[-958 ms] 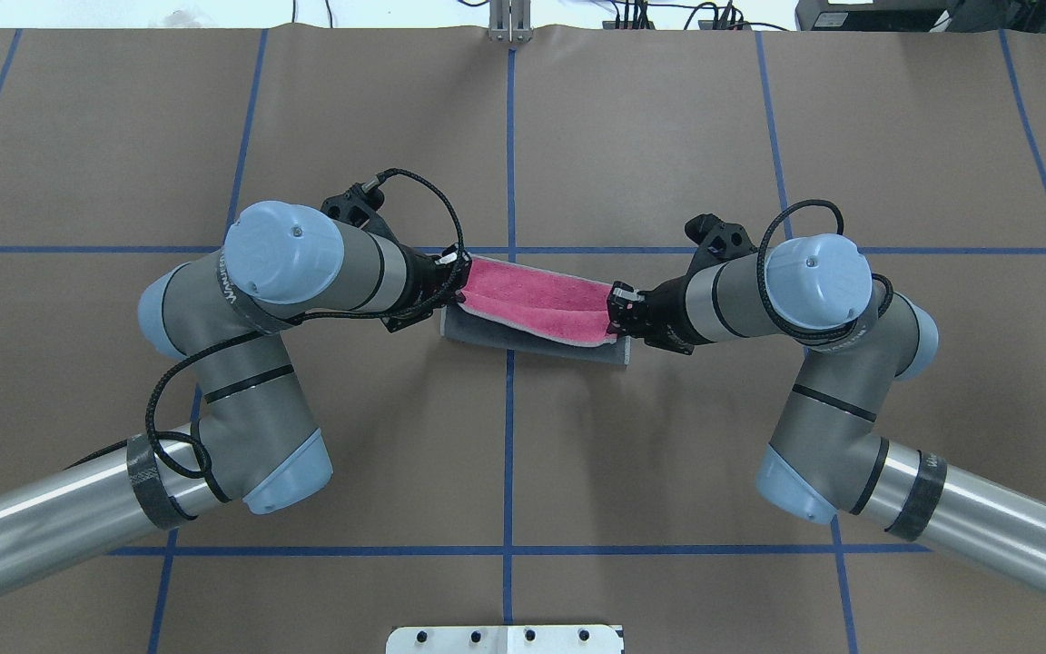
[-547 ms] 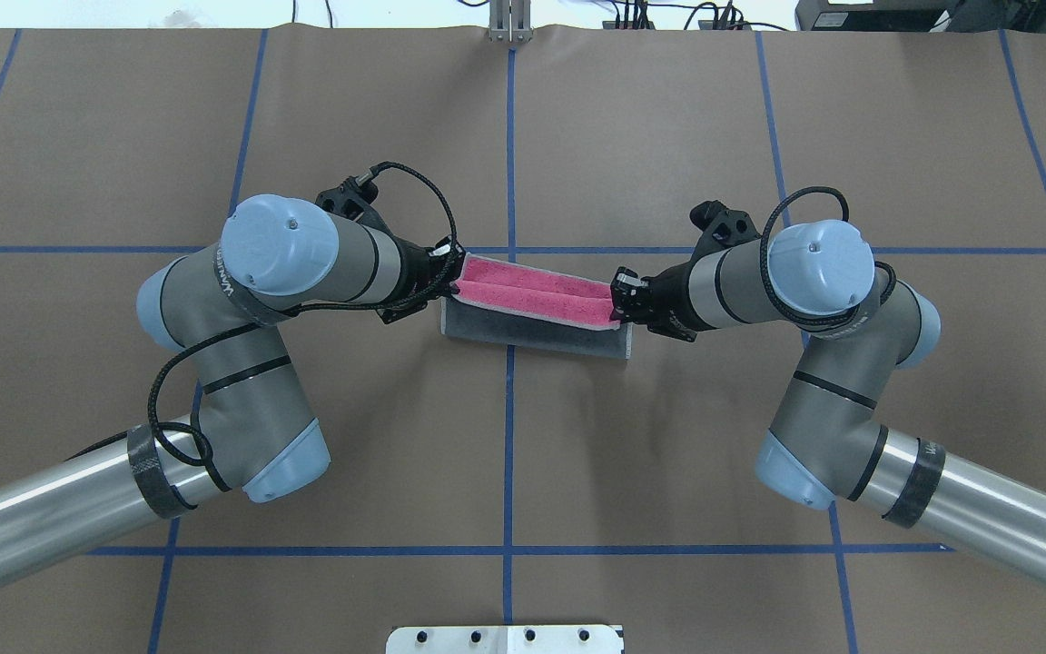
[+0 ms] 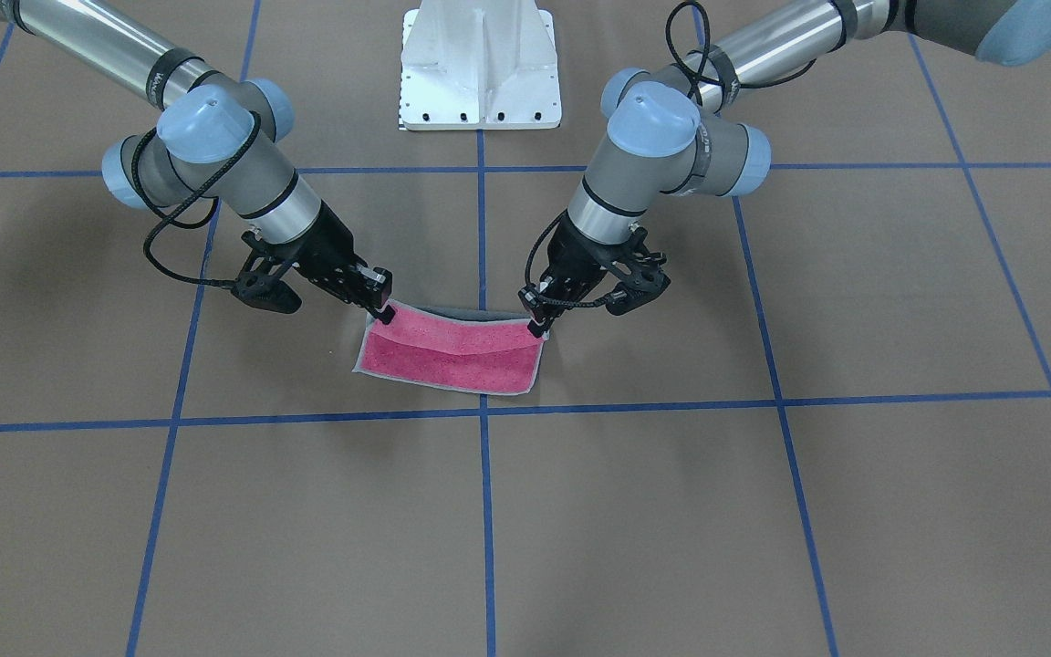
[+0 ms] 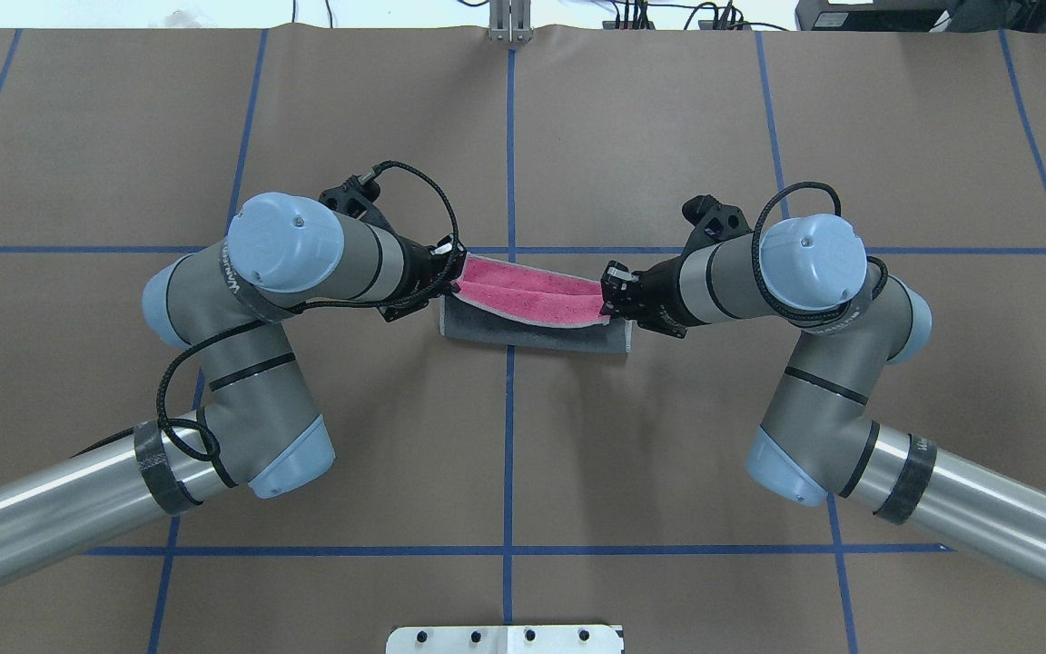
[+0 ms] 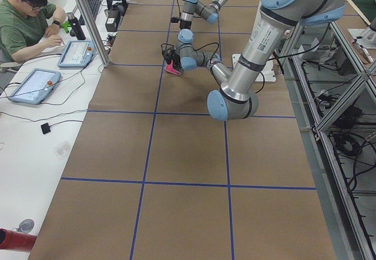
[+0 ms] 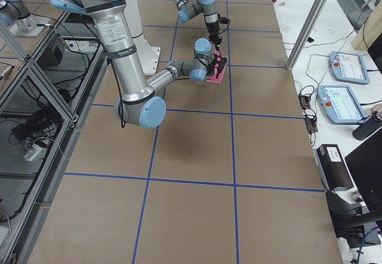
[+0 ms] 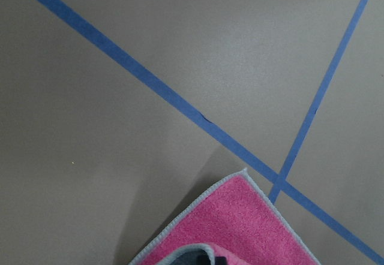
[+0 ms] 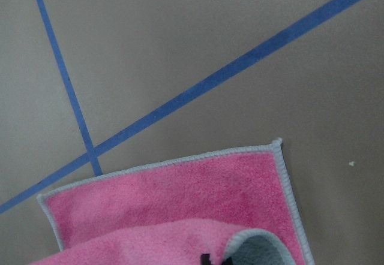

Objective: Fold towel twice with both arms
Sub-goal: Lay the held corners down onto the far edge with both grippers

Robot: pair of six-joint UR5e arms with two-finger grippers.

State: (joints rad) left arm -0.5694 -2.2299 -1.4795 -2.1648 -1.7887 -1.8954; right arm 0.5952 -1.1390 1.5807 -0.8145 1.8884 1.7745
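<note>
Overhead exterior: holding the towel [image 4: 527, 292] up off the brown table [image 4: 668, 136] at its middle, across the blue tape line [image 4: 510, 136] and just at 6 o'clock of the tape crossing. Pinching the towel's 9 o'clock corner with the left gripper [image 4: 455, 277], with jaws closed tight on the cloth. Pinching the 3 o'clock corner with the right gripper [image 4: 609, 295], with jaws closed on the cloth in the same way. Showing a pink band strung between the two pinches, and a grey strip lying on the table along the 6 o'clock side. Facing the front camera with the pink side [image 3: 452, 356], creased lengthwise, hanging from the right gripper [image 3: 386, 310] at 10 o'clock and the left gripper [image 3: 539, 324] at 2 o'clock. Resting flat and pink on the table in both wrist views, with a grey-backed corner curling in at 6 o'clock.
</note>
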